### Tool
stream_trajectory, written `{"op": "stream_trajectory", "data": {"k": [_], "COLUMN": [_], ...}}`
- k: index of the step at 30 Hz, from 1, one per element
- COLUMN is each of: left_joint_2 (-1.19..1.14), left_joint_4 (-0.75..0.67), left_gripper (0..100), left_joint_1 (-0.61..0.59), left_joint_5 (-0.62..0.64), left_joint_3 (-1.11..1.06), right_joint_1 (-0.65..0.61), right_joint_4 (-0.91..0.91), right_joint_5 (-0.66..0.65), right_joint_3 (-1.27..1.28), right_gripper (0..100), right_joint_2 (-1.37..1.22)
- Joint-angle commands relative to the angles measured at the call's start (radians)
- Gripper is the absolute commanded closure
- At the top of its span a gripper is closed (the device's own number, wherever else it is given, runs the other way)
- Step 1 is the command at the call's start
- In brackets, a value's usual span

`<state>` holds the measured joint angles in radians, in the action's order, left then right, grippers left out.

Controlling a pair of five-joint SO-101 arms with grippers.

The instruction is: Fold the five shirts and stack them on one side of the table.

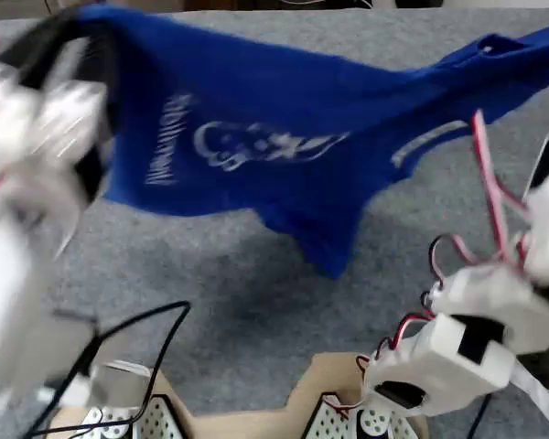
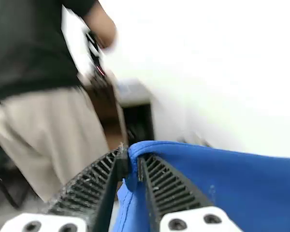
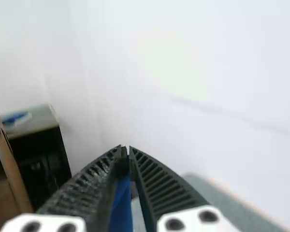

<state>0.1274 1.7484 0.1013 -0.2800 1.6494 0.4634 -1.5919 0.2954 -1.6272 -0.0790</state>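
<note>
While blue shirt (image 1: pixel 284 174) hangs over grey table (image 1: pixel 238 302), left hand (image 2: pixel 134 162) pinching its cloth, right hand (image 3: pixel 124 154) likewise

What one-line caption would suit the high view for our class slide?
A blue shirt, held up at both ends, hangs stretched above the grey table.

White plastic arm links (image 1: pixel 457 352) carry red, white and black cables (image 1: pixel 490 183), ending in black ribbed fingers (image 2: pixel 87 188)
</note>
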Motion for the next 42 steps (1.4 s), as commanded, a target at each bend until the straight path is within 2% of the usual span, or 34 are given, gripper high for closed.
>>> {"op": "stream_trajectory", "data": {"k": [1,7,11,17,20,25,31,35,42], "left_joint_2": [0.119,0.197,0.205,0.208,0.208,0.200,0.199,0.199,0.205], "left_joint_4": [0.011,0.011,0.011,0.011,0.011,0.011,0.009,0.009,0.009], "left_gripper": [98,98,98,98,98,98,98,98,98], "left_joint_1": [-0.095,-0.270,-0.354,-0.377,-0.377,-0.371,-0.370,-0.371,-0.379], "left_joint_5": [-0.017,-0.055,-0.051,-0.051,-0.051,-0.055,-0.055,-0.057,-0.058], "left_joint_3": [0.017,0.017,-0.048,-0.371,-0.522,-0.720,-0.873,-0.953,-1.008], "right_joint_1": [-0.007,-0.018,-0.099,-0.177,-0.208,-0.337,-0.645,-0.839,-1.144], "right_joint_4": [-0.008,-0.006,-0.049,-0.103,-0.097,-0.104,-0.195,-0.187,-0.080], "right_joint_5": [0.009,0.012,0.006,0.006,0.008,0.006,-0.138,-0.184,-0.184], "right_joint_3": [-0.004,0.007,0.007,0.044,0.130,0.380,0.852,1.170,1.587], "right_gripper": [99.4,99.4,99.4,99.4,99.4,99.3,99.1,98.8,86.4], "right_joint_2": [0.107,0.222,0.237,0.232,0.234,0.232,0.240,0.248,0.205]}}
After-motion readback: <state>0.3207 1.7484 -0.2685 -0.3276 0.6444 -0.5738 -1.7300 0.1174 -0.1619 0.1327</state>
